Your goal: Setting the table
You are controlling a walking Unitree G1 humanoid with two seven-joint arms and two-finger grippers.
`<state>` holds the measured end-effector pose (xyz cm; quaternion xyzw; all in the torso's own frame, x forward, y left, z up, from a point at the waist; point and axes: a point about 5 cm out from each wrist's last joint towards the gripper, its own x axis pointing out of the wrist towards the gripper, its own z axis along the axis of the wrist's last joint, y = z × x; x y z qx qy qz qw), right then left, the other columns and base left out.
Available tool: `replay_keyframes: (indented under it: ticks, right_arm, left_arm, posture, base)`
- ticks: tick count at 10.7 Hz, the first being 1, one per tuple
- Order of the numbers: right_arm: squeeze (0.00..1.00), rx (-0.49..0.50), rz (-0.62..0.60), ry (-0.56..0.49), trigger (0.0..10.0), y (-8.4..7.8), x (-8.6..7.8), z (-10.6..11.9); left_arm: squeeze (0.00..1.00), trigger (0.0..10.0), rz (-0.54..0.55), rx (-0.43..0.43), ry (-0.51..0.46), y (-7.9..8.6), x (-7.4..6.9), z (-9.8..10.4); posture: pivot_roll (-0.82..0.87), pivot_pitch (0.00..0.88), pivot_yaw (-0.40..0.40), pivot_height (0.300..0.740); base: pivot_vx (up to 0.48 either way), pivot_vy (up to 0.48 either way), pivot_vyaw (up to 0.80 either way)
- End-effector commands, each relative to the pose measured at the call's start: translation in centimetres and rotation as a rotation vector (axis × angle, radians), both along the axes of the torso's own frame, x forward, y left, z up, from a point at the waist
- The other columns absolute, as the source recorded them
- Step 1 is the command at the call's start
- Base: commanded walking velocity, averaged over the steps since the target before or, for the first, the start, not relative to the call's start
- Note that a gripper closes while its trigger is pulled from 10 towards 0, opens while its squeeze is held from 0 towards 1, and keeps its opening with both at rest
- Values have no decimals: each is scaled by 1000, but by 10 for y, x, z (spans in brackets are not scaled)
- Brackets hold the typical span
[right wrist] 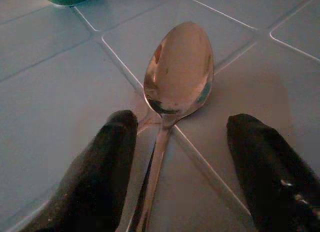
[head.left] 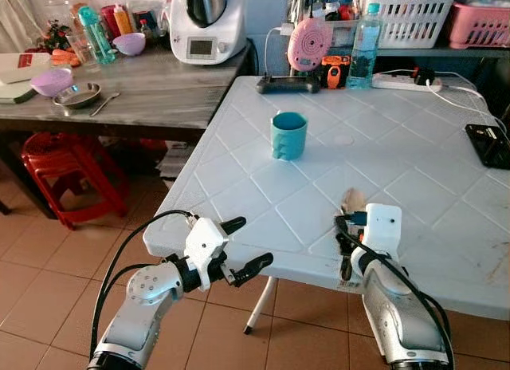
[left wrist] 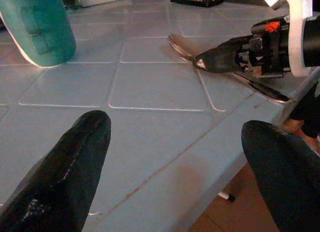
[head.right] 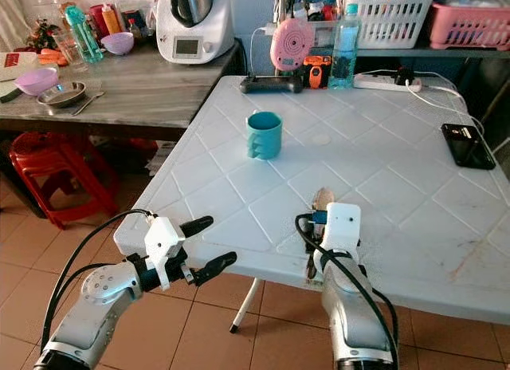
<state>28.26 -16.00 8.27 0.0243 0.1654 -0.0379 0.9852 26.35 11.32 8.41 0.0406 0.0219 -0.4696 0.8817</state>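
A metal spoon point(right wrist: 180, 72) lies on the white table point(head.left: 239, 179) near its front edge, bowl pointing away from me. My right gripper point(right wrist: 182, 123) is low over the spoon's handle, open, with one black finger on each side and not clamping it. It also appears in the head views as the right gripper point(head.left: 344, 230). A teal mug point(head.left: 288, 135) stands upright farther back, toward the table's middle. My left gripper point(head.left: 253, 242) hangs open and empty just off the table's front-left corner, level with the edge.
A black phone point(head.left: 488, 143) lies at the table's right edge. A water bottle point(head.left: 364, 47), a pink device point(head.left: 309, 43) and a black gadget point(head.left: 287, 84) line the far edge. A wooden counter point(head.left: 143, 91) with bowls stands at left, with a red stool point(head.left: 68, 159) beneath it.
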Motion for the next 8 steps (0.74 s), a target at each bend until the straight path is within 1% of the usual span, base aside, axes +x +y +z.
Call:
replay_keyframes:
  ticks: [1,3,4,6,8]
  right_arm:
    - [0,39,42,128,0,10,-7,-21]
    - [0,60,58,149,0,10,-8,-23]
    - [0,63,58,157,0,7,-9,-25]
    - [0,62,42,166,0,1,-9,-27]
    - [0,71,35,170,0,0,-10,-30]
  left_arm:
    - [0,10000,-23,15,5,1,-3,1]
    - [0,10000,-52,-2,11,0,-4,3]
    - [0,10000,-68,-15,14,-2,-5,4]
    - [0,10000,-68,-12,11,-1,-7,5]
    - [0,10000,-69,-7,10,-2,-4,6]
  posture:
    - [48,15,91,740]
    - [49,17,91,740]
    - [49,17,92,740]
    - [49,20,97,740]
    - [47,21,99,740]
  base:
    - [0,0,0]
    - [0,0,0]
    - [0,0,0]
    - [0,0,0]
    - [0,0,0]
